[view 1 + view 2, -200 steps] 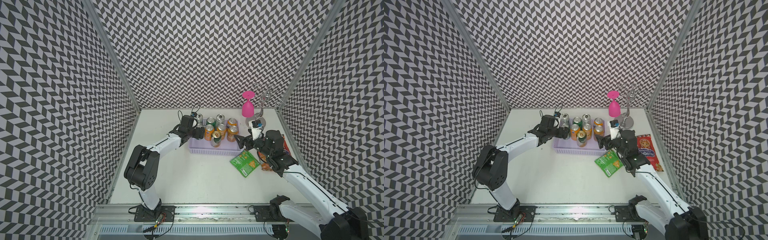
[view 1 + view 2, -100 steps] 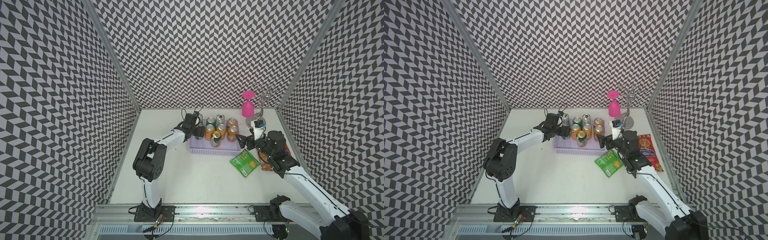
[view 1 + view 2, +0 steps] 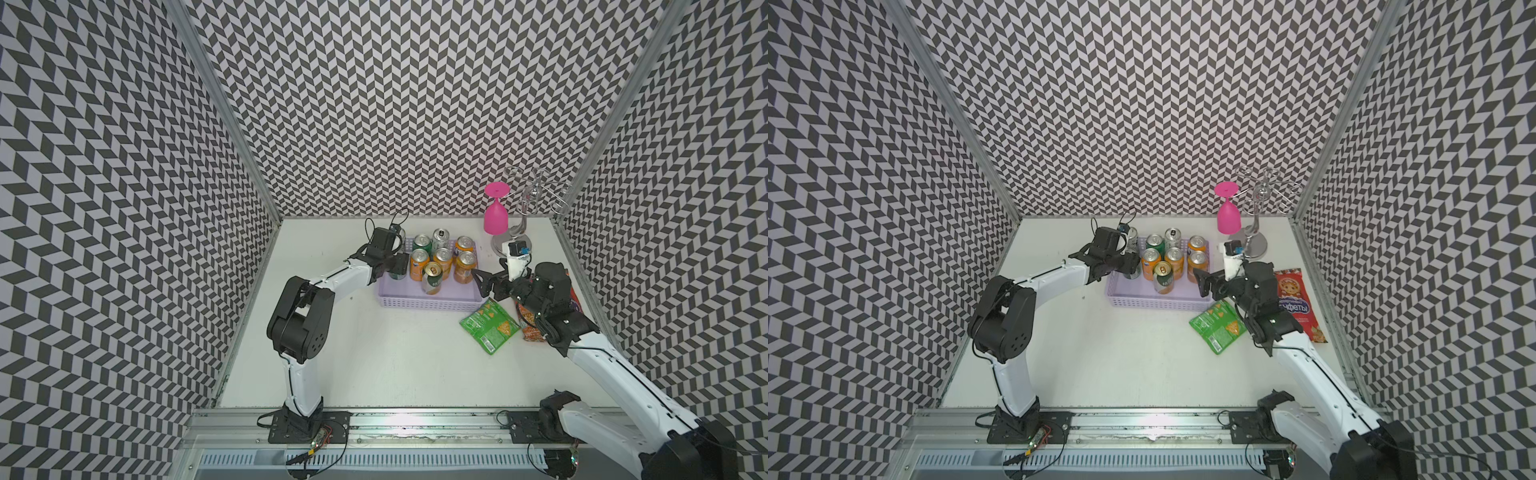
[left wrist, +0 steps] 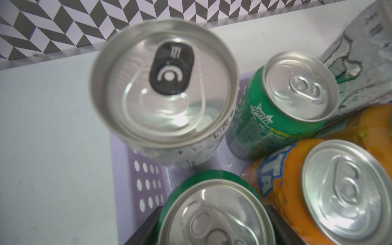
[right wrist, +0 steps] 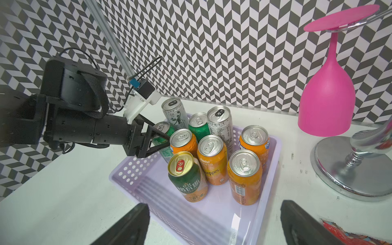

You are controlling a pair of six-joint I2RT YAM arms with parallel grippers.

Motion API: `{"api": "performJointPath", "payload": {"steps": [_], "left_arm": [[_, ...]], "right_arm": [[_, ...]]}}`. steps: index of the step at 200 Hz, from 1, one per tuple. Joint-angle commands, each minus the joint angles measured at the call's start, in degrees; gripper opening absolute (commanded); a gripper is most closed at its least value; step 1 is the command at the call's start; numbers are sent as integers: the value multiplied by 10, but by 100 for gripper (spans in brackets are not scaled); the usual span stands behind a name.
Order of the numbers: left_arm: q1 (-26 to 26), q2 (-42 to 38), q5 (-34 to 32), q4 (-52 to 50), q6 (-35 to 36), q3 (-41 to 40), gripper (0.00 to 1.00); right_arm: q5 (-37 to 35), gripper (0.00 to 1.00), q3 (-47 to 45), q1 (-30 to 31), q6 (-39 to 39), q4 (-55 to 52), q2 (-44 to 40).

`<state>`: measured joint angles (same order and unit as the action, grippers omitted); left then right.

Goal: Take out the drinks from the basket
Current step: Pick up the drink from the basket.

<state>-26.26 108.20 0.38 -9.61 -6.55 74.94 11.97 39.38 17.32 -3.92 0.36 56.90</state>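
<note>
Left jaws clasp green can (corner of basket).

Left arm stretched forward, left gripper jaws clamped narrow, right gripper jaws wide apart

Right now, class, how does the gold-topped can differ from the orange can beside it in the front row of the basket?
Lid: the gold-topped can has a gold lid with a red tab; the orange can has a silver lid and tab.
Body: the gold-topped can is green above, orange below; the orange can is mostly orange.
Both stand in the lilac basket, tabs unpulled.
</note>
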Motion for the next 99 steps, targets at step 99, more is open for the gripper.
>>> {"api": "performJointPath", "payload": {"steps": [99], "left_arm": [[-13, -291, -14, -32, -46, -99, 44]], "right_arm": [[-10, 100, -7, -4, -20, 22, -35]]}}
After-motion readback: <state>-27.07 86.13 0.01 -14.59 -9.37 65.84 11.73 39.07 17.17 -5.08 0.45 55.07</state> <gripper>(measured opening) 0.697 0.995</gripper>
